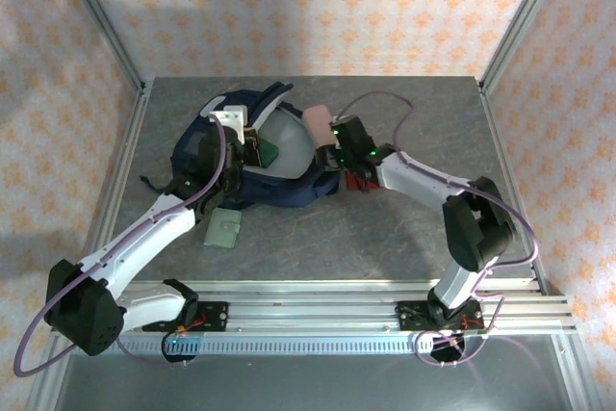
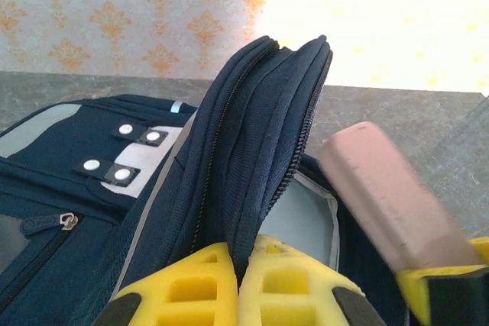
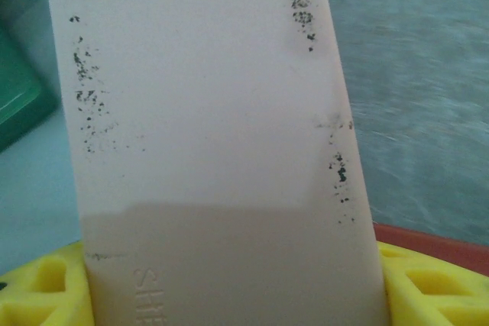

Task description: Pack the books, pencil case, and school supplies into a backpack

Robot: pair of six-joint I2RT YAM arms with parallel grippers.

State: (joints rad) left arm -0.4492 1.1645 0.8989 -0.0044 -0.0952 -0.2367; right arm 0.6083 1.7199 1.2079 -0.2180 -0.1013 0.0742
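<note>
Grey mottled table (image 1: 385, 247) stood between walls papered in an orange motif, with metal posts at its far corners and a rail (image 1: 318, 300) along the near edge. The backpack (image 1: 197, 153) lay toward the far left of it, mouth upward.

Much of the backpack's inside was hidden. From the left wrist camera its raised, zippered flap blocked the view, and only a strip of pale lining (image 2: 302, 219) showed behind. Whether books lay within could not be told. The left gripper (image 2: 238, 284) was clamped tight on the flap's edge, its yellow fingers (image 2: 187, 288) cut off by the bottom of the frame.

The pencil case (image 3: 214, 112) hung over the right side of the backpack's mouth, pinched at its near end by the right gripper (image 3: 229, 303). In the right wrist view both its ends ran out of frame. The embossed letters low on it were too cropped to read, and everything behind it was blurred.

A dark green rectangle (image 1: 269, 152) lay inside the backpack's mouth, partly covered by the left gripper. A red square (image 1: 361, 180) sat just beside the backpack's right edge, mostly hidden under the right arm. A pale green wallet (image 1: 224, 230) lay just beside its near-left edge; whether they touched could not be made out.

Right of the backpack and on its near side the table lay open. Only a narrow margin separated the backpack from the table's left and far edges.
</note>
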